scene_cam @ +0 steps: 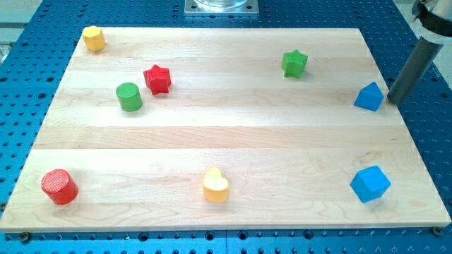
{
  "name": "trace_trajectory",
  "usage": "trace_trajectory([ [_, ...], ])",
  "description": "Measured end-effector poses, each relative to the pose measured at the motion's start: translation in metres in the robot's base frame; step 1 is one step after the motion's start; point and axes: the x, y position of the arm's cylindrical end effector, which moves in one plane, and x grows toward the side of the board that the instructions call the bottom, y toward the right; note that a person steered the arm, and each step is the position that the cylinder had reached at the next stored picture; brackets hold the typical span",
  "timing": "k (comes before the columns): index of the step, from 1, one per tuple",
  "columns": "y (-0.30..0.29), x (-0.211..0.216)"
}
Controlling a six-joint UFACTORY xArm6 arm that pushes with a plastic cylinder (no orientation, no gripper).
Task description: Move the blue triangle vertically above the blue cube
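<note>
— What sort of place is this?

— A robotics lab bench, by the look of it. A pale wooden board (pixel 212 134) made of glued planks lies on a blue metal plate (pixel 32 63) drilled with a regular grid of holes, the kind used for bolting down apparatus.

— Anything else?

— A grey metal mounting base (pixel 220 6) sits at the view's top, and small bright plastic blocks, such as a yellow heart block (pixel 215 185), lie scattered like test pieces.

The blue triangle (pixel 369 97) is placed far right, directly behind the blue cube (pixel 370 184); my tip (pixel 393 101) is positioned just right of the triangle.
</note>
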Motion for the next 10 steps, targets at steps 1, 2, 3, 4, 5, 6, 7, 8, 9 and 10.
trace_trajectory([
  [1, -0.016, 0.000],
  [2, -0.036, 0.000],
  [3, -0.053, 0.000],
  [4, -0.069, 0.000],
  [5, -0.070, -0.002],
  [6, -0.052, -0.040],
  [7, -0.086, -0.059],
  [8, -0.132, -0.043],
  [9, -0.133, -0.040],
  [10, -0.129, -0.039],
])
